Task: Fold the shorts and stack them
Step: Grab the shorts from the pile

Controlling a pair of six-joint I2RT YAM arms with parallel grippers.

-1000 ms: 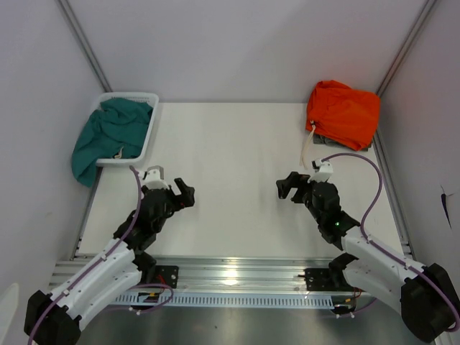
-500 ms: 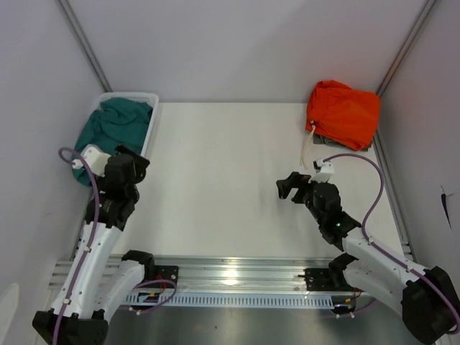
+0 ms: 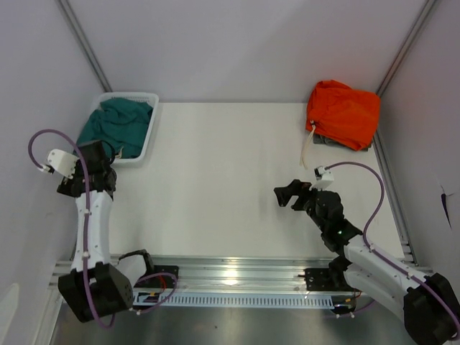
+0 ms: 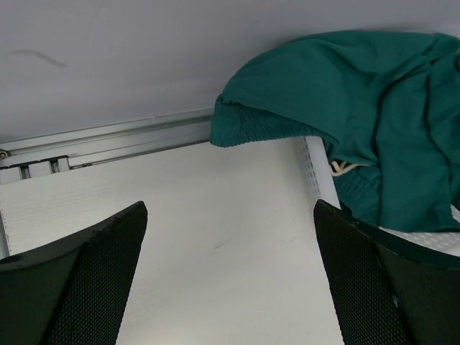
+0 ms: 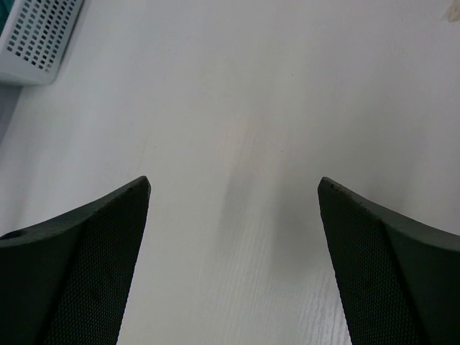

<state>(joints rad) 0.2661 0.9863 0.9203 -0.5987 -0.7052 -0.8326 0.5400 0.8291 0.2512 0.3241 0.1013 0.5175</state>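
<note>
Shorts point(image 3: 115, 126) sit bunched in the white basket point(image 3: 147, 136) at the far-left corner of the desk point(image 3: 223, 165), w/ teal fabric spilling over the basket's left side. From the left wrist, the shorts point(image 4: 374, 93) fill the upper right; the elastic waistband hangs past the perforated basket wall point(image 4: 316, 172) towards the aluminium rail point(image 4: 108, 136), and a bit of cream drawstring point(image 4: 341, 169) lies on the rim. Left claw point(image 3: 97, 154) hangs at the desk's left edge, just near of the basket; in its own cam the claw point(image 4: 230, 208) is spread wide w/ nothing in it, bare desk between the fingers. The basket wall is the only thing betw. it and the bulk of the fabric. Right claw point(image 3: 287, 192) is mid-desk on the right side, well apart from the shorts, also wide open and holding nothing point(image 5: 233, 183), only desk below it; basket corner point(image 5: 39, 32) shows top left. Orange folded garment point(image 3: 343, 111) lies at the far-right corner, a white cord point(image 3: 307, 144) trailing off its near-left edge.
</note>
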